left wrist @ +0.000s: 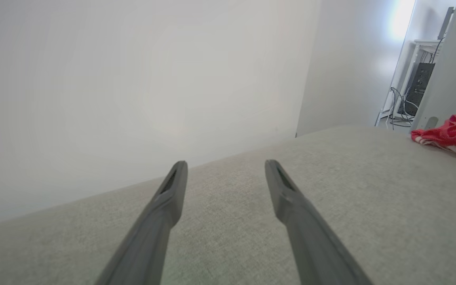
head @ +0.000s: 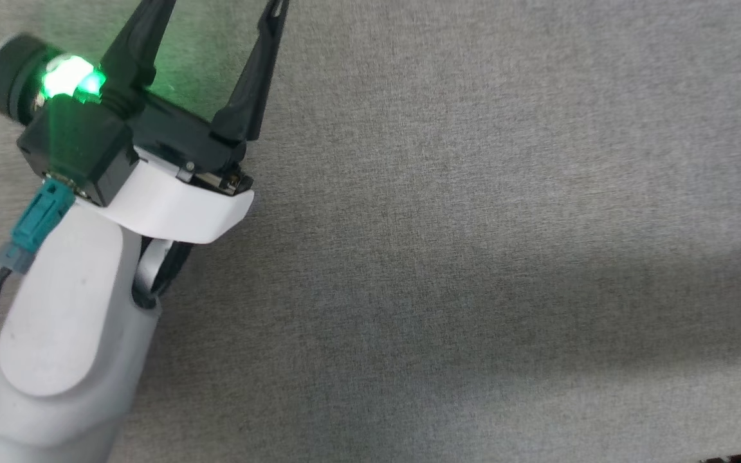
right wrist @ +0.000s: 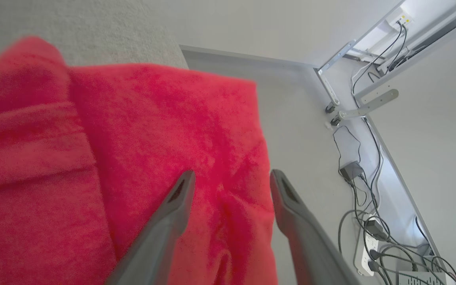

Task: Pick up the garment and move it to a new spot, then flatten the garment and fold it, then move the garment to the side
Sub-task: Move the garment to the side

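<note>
The garment [left wrist: 455, 130], a red soft cloth with a bit of white at its lower edge, lies bunched at the far right of the grey cloth-covered table [left wrist: 331, 190]. My left gripper [head: 213, 9] is open over bare table, well away from the garment; in its wrist view the left gripper [left wrist: 225, 166] has nothing between its fingers. In the right wrist view the garment [right wrist: 152, 126] is very close, lying at the table's edge. My right gripper [right wrist: 232, 176] stands open just above it, fingers apart over a red fold.
The table's grey surface [head: 473, 257] spreads to the right of my left arm. Beyond the table's edge lie the floor, a power strip with tangled cables [right wrist: 370, 237] and a metal desk frame [right wrist: 366, 103]. A black device with cables [left wrist: 418, 87] stands by the wall.
</note>
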### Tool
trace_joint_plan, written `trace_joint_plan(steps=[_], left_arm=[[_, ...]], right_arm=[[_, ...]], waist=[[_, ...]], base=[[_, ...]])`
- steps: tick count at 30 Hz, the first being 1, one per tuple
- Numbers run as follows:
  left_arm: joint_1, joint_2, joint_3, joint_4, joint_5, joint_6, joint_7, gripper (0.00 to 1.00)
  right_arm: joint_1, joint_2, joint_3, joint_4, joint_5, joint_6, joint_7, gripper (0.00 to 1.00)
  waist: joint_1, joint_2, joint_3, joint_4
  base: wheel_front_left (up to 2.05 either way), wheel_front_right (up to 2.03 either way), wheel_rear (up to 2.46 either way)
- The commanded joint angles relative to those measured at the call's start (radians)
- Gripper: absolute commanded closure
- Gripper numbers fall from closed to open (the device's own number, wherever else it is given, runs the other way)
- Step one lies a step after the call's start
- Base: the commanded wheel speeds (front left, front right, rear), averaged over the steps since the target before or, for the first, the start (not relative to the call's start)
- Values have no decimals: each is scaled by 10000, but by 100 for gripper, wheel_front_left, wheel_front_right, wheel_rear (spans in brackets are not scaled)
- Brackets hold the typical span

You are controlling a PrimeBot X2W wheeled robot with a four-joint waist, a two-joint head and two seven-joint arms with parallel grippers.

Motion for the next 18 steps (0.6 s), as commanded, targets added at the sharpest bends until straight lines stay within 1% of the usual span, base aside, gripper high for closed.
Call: trace_joint_plan(steps=[1, 3, 6, 8, 13, 18], left_arm=[[258, -99, 103, 45, -20, 27, -10, 0], [529, -193, 241, 89, -81, 27, -13, 0], [1035, -376, 460, 188, -180, 27, -15, 0], [1397, -506, 637, 238, -193, 27, -15, 0], [2315, -893, 957, 340, -293, 27, -15, 0], [3268, -1193, 1285, 566, -362, 27, -13, 0]], right_arm=[[32, 85, 119, 60, -26, -4, -100, 0], [154, 48, 306, -10, -62, -6, -259, 0], [363, 173, 656, -292, 116, -4, -343, 0], [651, 236, 1029, -529, 252, -6, -231, 0], [1375, 444, 1689, -1328, 698, -4, -148, 0], [2230, 816, 2109, -2223, 1098, -6, -148, 0]], waist=[[0, 0, -374, 112], [0, 0, -729, 171], [0, 0, -1285, 298], [0, 0, -1682, 425], [0, 0, -2705, 873], [0, 0, -3638, 1248]], base=[[0, 0, 0], [0, 0, 0], [0, 0, 0], [0, 0, 0], [0, 0, 0], [0, 0, 0]])
